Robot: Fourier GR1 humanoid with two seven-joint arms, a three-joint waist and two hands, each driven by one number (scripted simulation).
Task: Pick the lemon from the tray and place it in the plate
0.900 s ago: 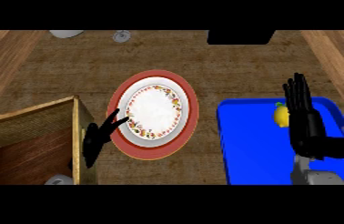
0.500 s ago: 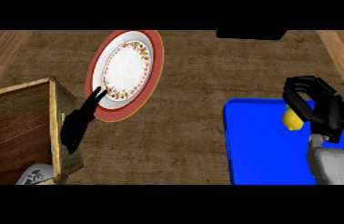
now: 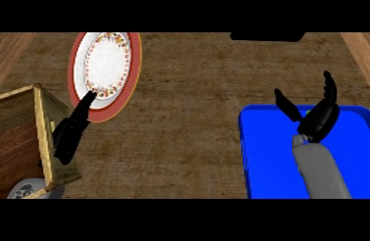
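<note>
Head view: right hand [image 3: 318, 118] stood over blue tray [image 3: 271, 161], fingers spread, gripping nothing.
Lemon: hidden beneath that hand; axis unreadable.
Plate [image 3: 106, 68]: far left, held by left hand [image 3: 72, 132].

The lemon is almost wholly hidden behind the right hand [image 3: 318, 118]; only a small greenish-yellow sliver [image 3: 309, 110] shows between its thumb and fingers, too little to tell its pose. The tray [image 3: 271, 152] is bright blue with a raised rim and rounded corners, and it lies flat under that hand and forearm. The plate [image 3: 106, 63], white with a red rim and a speckled band, lies far to that hand's left, at the left hand's [image 3: 72, 130] fingertips.
</note>
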